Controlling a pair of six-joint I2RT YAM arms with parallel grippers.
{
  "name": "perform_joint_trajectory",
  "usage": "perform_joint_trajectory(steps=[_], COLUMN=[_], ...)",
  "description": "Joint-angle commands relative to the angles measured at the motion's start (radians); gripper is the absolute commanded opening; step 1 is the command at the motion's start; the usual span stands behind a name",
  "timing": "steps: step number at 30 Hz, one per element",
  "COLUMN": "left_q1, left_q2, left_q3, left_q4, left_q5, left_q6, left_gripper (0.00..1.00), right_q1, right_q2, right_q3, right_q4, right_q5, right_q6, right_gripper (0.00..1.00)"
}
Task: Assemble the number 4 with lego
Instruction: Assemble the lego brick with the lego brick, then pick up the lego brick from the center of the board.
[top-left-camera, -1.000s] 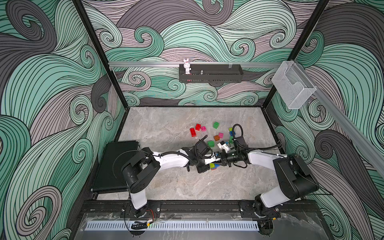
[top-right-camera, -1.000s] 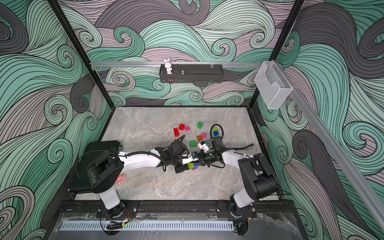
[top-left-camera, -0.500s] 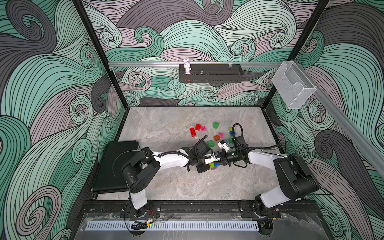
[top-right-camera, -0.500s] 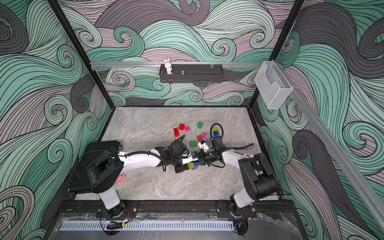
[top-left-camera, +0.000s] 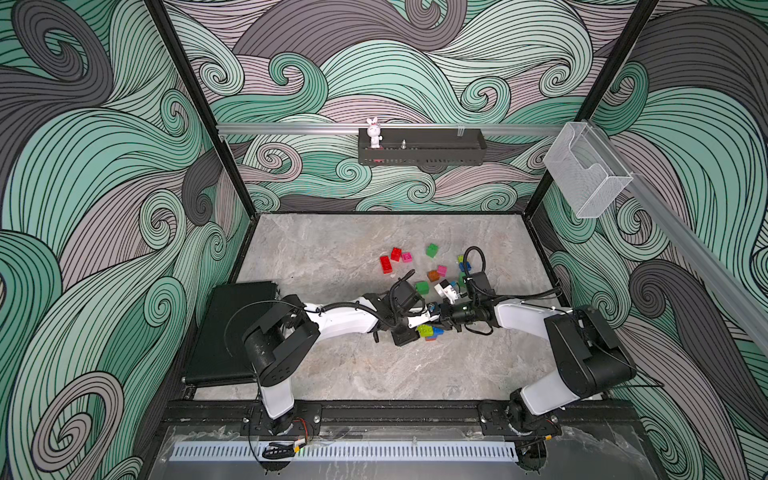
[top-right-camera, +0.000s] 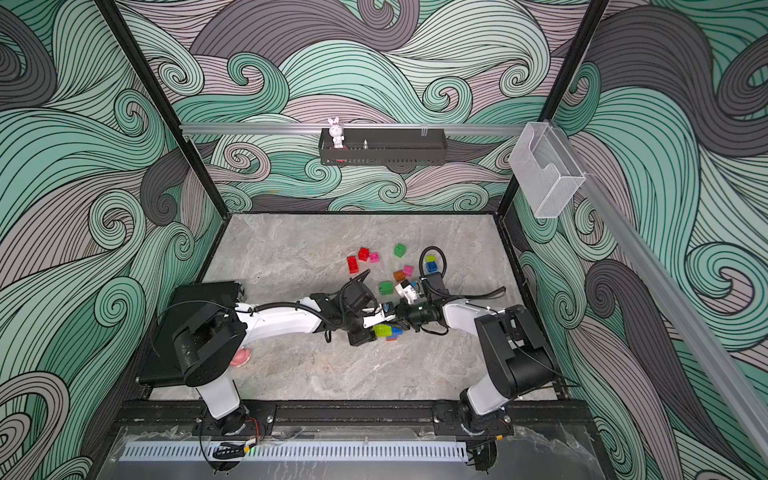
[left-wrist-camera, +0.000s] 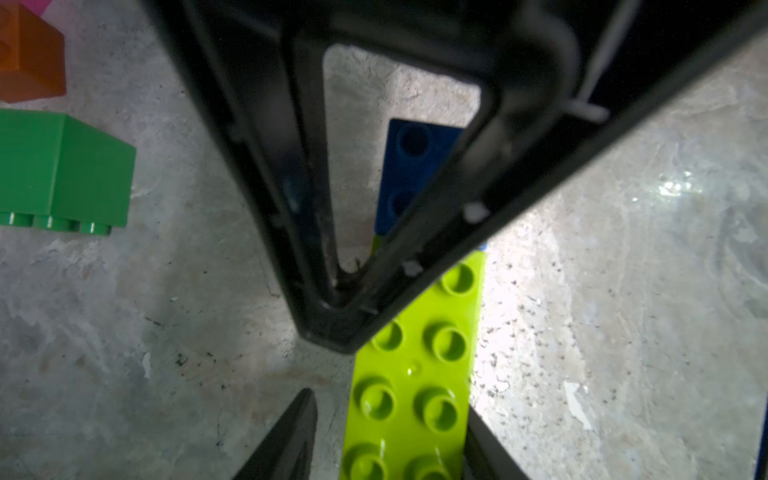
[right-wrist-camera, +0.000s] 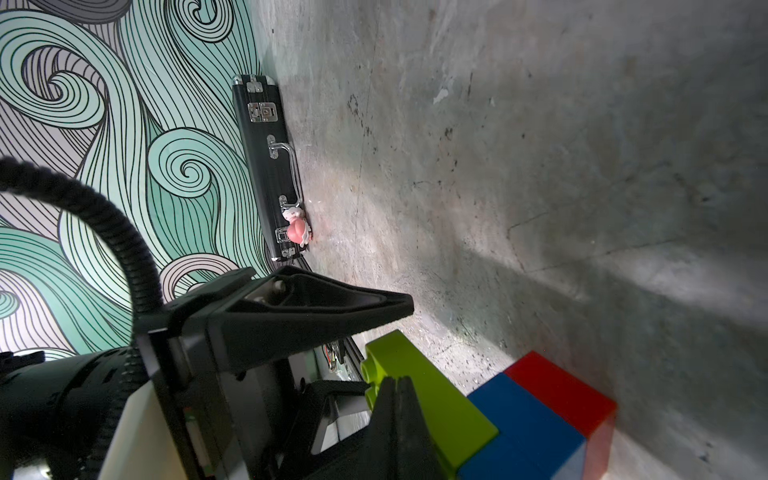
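We see a grey, marbled table top (top-left-camera: 374, 374), scuffed and speckled in the wrist views. It is enclosed on three sides by walls (top-left-camera: 104, 208) printed with green, lilac and grey waves and framed by black posts (top-left-camera: 199, 104). An aluminium rail (top-left-camera: 291, 129) on the back wall carries a black shelf (top-left-camera: 422, 154) with a white rabbit figurine (top-left-camera: 374, 132). A white wire-mesh holder (top-left-camera: 586, 178) hangs on the right wall. A black case (top-left-camera: 226, 332) lies flat at the table's left edge, with a small pink figure (right-wrist-camera: 297, 230) just beside it.

The lego assembly (top-left-camera: 430, 331) lies near the centre front: lime brick (right-wrist-camera: 436, 395), blue brick (right-wrist-camera: 528, 424) and red brick (right-wrist-camera: 561, 386) in a row, touching. The left gripper (left-wrist-camera: 390, 401) straddles the lime brick, jaws apart. The right gripper (right-wrist-camera: 395, 386) has its jaws together, tips at the lime brick's studded face. Loose bricks (top-left-camera: 422, 287) lie scattered just behind.
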Motion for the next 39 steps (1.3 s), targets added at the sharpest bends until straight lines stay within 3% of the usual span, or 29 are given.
perform_joint_trajectory(steps=[1, 12, 17, 21, 25, 28, 33, 39], left_q1=[-0.006, -0.001, 0.002, 0.018, 0.050, 0.088, 0.205, 0.256], left_q2=[-0.033, -0.070, -0.123, -0.241, -0.383, -0.449, -0.515, -0.550], left_q3=[0.026, -0.003, -0.023, -0.093, -0.179, -0.198, -0.183, -0.207], left_q4=[0.000, 0.025, 0.035, 0.116, 0.229, 0.227, 0.110, 0.088], left_q5=[0.028, 0.014, 0.001, -0.024, -0.207, -0.402, -0.502, -0.586], left_q6=[-0.006, -0.019, -0.044, -0.115, -0.249, -0.345, -0.524, -0.631], left_gripper=[0.54, 0.56, 0.56, 0.60, 0.76, 0.98, 0.99, 0.98], right_q1=[-0.002, -0.004, -0.033, -0.056, -0.100, -0.154, -0.183, -0.180], right_q2=[0.030, -0.101, -0.145, -0.128, -0.074, -0.030, 0.108, 0.272], right_q3=[-0.045, 0.071, 0.150, 0.238, 0.322, 0.381, 0.509, 0.623], right_q4=[-0.098, -0.186, -0.294, -0.411, -0.458, -0.468, -0.570, -0.654], right_q5=[0.144, 0.168, 0.351, 0.569, 0.750, 0.841, 0.921, 0.840], right_q6=[0.006, -0.045, -0.082, -0.137, -0.166, -0.211, -0.327, -0.410], right_gripper=[0.00, 0.38, 0.52, 0.63, 0.73, 0.78, 0.84, 0.83])
